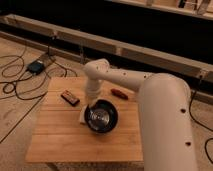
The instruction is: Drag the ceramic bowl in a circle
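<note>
Noting gripper (92,103) closed, apparently pinching upper-left rim of ceramic bowl (102,118) at centre of table (55,142). Bowl judged heavy, rigid, glossy-slick, chip-prone; rim best hold; drag flat, no lifting.

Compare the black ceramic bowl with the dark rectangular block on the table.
The ceramic bowl is round; the block is a flat rectangle. The bowl is far larger than the block. The bowl's inside shines; the block looks dull. The gripper is shut on the bowl's far-left rim; the block lies untouched. Both are dark and rest on the table.
</note>
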